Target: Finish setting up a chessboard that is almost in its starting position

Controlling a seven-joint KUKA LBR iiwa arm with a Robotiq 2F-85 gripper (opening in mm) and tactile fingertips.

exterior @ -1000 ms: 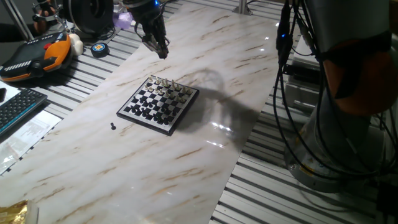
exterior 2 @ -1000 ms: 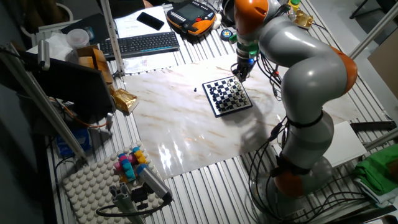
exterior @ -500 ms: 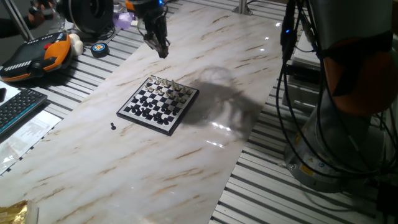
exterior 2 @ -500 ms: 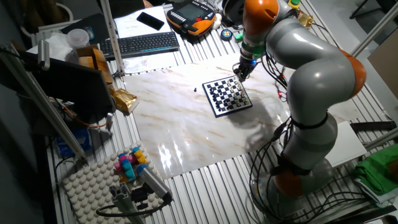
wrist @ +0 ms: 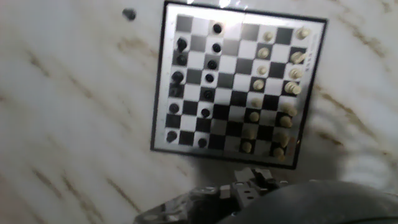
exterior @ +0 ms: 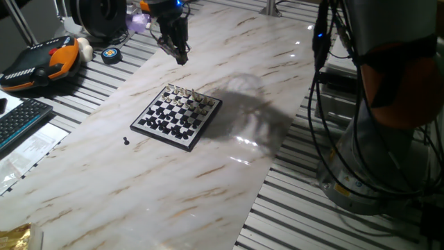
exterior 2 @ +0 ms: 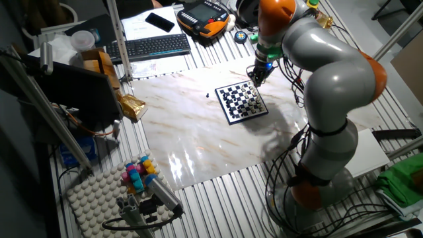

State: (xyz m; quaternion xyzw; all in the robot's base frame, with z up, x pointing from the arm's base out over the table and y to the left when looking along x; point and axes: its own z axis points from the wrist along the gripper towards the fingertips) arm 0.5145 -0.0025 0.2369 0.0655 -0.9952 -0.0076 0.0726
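Marble table (exterior: 208,173) | chessboard (exterior: 178,117) unmoved | claw (exterior: 182,58) barely shifted

The grey and orange arm (exterior 2: 330,73) arches over from its base, wrist bent downward. Its gripper (exterior: 180,57) hangs in the air, fingers close together, nothing visible between them.

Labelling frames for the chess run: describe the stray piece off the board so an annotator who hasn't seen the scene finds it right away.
Start at the marble tabletop and find the small checkered chessboard near its middle. Just off the board's black-piece side, toward the keyboard, one tiny black piece sits alone on the bare marble. Every other piece stands on a board square.
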